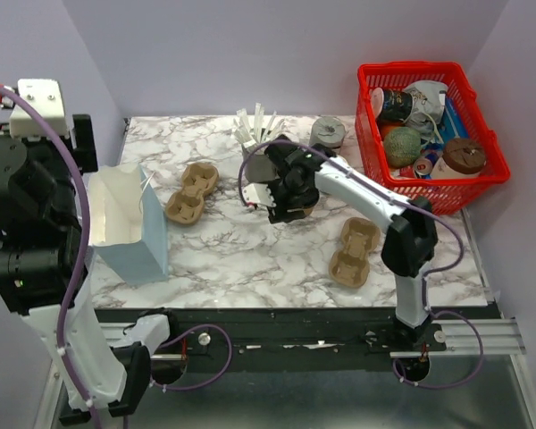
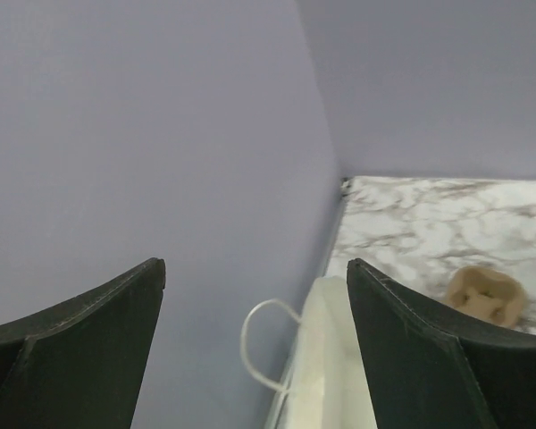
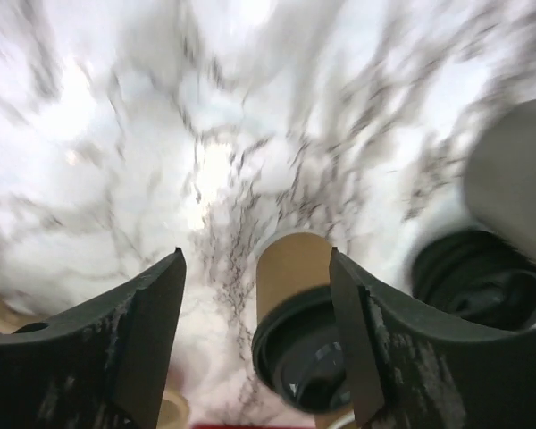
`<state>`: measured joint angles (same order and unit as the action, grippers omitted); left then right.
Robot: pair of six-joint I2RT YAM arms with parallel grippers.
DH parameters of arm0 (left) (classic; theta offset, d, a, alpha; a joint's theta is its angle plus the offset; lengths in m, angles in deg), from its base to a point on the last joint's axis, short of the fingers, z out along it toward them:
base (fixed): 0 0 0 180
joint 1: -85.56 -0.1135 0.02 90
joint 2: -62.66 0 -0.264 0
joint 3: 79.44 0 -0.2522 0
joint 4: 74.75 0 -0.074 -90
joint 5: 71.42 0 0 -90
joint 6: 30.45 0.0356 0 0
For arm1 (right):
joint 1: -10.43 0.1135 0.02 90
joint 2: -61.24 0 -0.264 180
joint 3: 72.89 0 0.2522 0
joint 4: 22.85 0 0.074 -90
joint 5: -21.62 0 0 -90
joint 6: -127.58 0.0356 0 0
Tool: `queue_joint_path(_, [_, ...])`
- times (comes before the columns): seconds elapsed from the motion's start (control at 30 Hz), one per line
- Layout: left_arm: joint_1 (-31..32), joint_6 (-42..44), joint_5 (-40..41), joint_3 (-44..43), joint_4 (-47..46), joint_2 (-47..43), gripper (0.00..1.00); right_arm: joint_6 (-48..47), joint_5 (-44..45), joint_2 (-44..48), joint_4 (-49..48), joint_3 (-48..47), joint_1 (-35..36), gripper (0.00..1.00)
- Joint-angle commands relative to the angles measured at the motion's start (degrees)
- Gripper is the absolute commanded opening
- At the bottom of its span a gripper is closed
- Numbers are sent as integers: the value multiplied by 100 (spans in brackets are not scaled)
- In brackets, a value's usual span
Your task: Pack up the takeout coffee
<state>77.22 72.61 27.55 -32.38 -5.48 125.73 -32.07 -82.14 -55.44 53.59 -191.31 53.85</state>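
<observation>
The takeout coffee is a tan paper cup with a black lid, standing upright on the marble table. In the right wrist view it sits between my right gripper's open fingers. It is close against the right finger, with a gap to the left finger. In the top view the right gripper hangs over mid-table and hides the cup. My left gripper is open and empty, held high by the left wall above the white paper bag. The bag stands open at the table's left edge.
Two brown pulp cup carriers lie on the table, one left of centre and one at front right. A red basket of items stands at back right. White sticks and a grey round stack stand at the back. Black lids sit right of the cup.
</observation>
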Motion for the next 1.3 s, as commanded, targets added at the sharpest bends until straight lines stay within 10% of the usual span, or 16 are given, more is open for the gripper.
queue_joint_path(0.0, [-177, 926, 1791, 455, 960, -94, 89, 1599, -1821, 944, -105, -362, 26, 76])
queue_joint_path(0.3, [-1327, 874, 1073, -177, 3122, 1294, 82, 2526, -2377, 981, 200, -968, 26, 77])
queue_joint_path(0.8, [-2910, 698, -1219, 1765, 3098, 1427, 72, 2561, -2052, 981, 289, -836, 26, 77])
queue_joint_path(1.27, [-2928, 399, -2347, 2091, 2790, 1234, 74, 2465, -1903, 981, 298, -723, 26, 77])
